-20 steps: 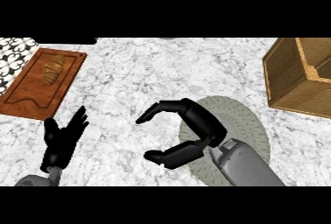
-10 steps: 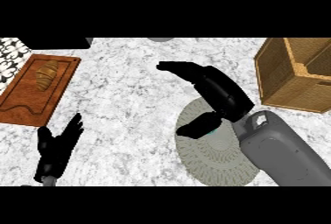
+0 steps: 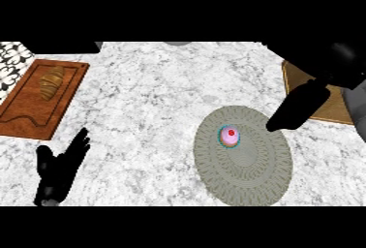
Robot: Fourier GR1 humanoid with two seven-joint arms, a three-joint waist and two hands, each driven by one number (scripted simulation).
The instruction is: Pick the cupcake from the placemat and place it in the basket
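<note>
1. Right hand (image 3: 314, 82): its fingers (image 3: 295, 110) are extended and released, grasping nothing, tips over the upper right rim of the placemat (image 3: 247, 164).
2. Cupcake (image 3: 229, 136): upright on the placemat's upper part, near and to the lower left of those fingertips; no long axis shows from above. The right hand is the nearer.
3. Basket (image 3: 314, 104): at the right edge, largely hidden behind the right hand; contents cannot be told.
4. Left hand (image 3: 61, 169): open, resting at lower left of the desk (image 3: 157, 87), well apart.

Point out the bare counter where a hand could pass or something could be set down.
The widest bare marble lies between the cutting board and the placemat, above the resting left hand. The placemat's lower half is bare too. It is crowded at right, where the right hand hangs between the cupcake and the basket.
</note>
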